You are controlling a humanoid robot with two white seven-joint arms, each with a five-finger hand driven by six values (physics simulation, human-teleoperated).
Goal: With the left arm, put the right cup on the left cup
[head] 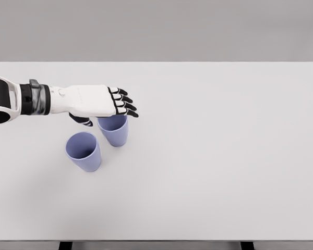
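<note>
Two lilac cups stand upright on the white table (224,156). The left cup (84,151) is nearer to me, and the right cup (115,132) stands just behind and to the right of it. My left hand (108,114) reaches in from the left and hovers over the right cup's far rim, hiding part of that rim. Its black fingers (126,103) are stretched out past the cup and the thumb (81,120) hangs to the cup's left. The hand is open and holds nothing. My right arm does not show.
The table's front edge runs along the bottom of the view, with dark legs below it. A plain grey wall lies behind the table's far edge.
</note>
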